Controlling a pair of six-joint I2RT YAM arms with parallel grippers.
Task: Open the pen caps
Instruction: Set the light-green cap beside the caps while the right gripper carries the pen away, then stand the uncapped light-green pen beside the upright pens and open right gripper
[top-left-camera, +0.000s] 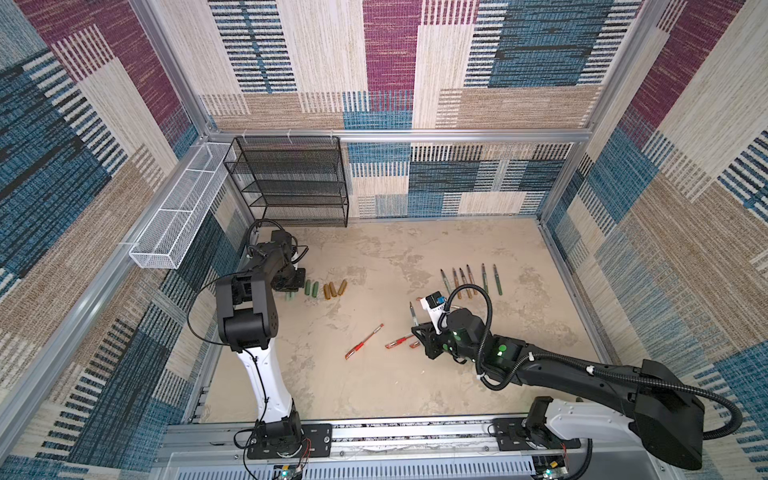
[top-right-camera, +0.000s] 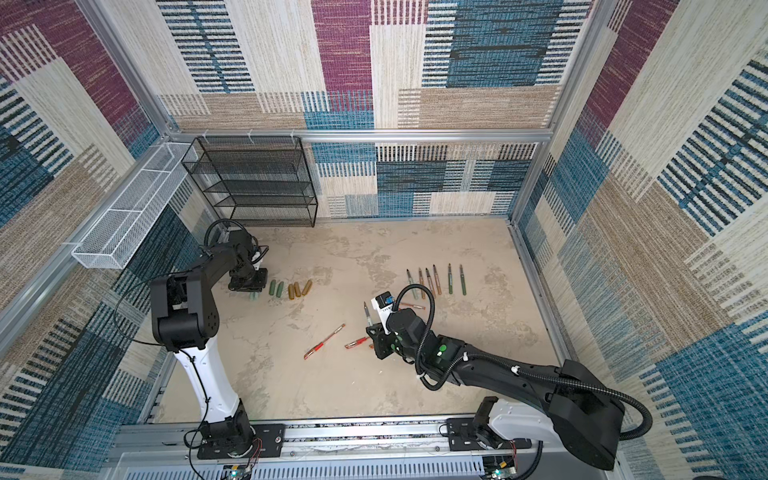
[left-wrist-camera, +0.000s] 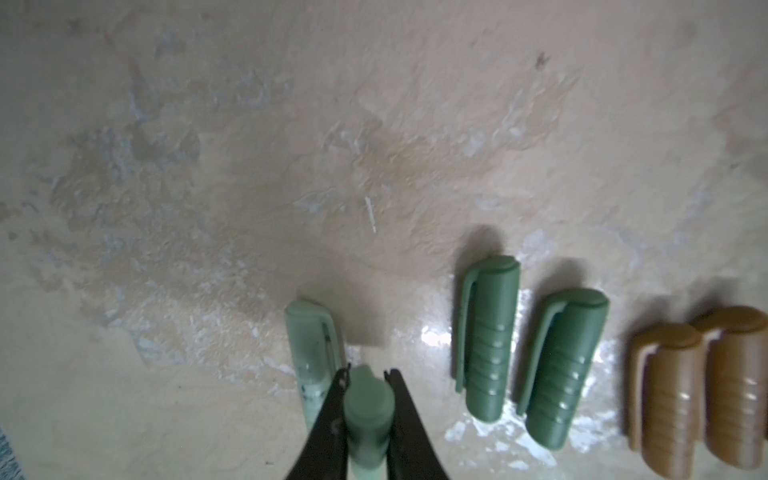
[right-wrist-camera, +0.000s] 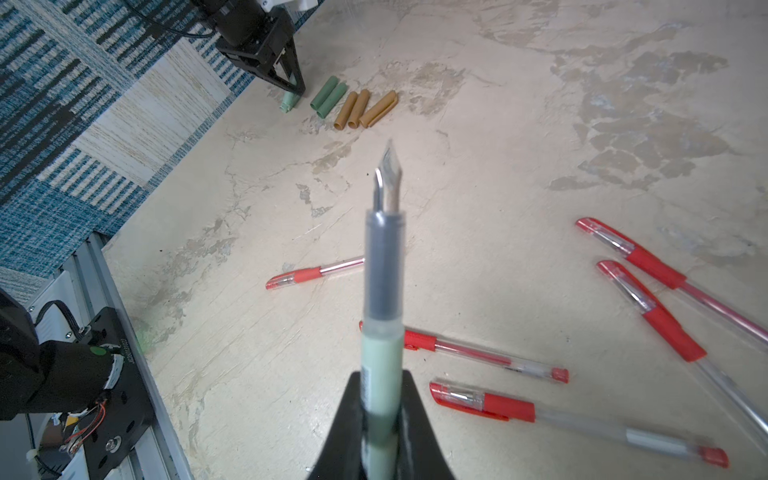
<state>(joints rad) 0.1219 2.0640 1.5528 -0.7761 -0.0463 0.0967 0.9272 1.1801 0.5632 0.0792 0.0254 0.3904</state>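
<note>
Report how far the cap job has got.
Done: six bare pens lie in a row, six caps in another. In hand: the left claw grips a mint cap at that line; the right claw holds its bare mint pen. Left: the red pens, all capped.

Patchwork carpet walls (top-left-camera: 390, 62) enclose a mottled beige floor (top-left-camera: 415, 257).

The beige mottled tabletop (left-wrist-camera: 374, 124) is looking rough and matt, glinting glossy in patches. The dark green ribbed plastic caps (left-wrist-camera: 490, 345) and golden brown ribbed plastic caps (left-wrist-camera: 665, 399) are showing a soft sheen; the pale mint plastic cap (left-wrist-camera: 368, 407) is looking smooth, matt. The mint-barrelled plastic pen (right-wrist-camera: 382, 365) is carrying a shiny metal nib (right-wrist-camera: 390, 178). The red-capped clear plastic pens (right-wrist-camera: 511, 407) are gleaming.
</note>
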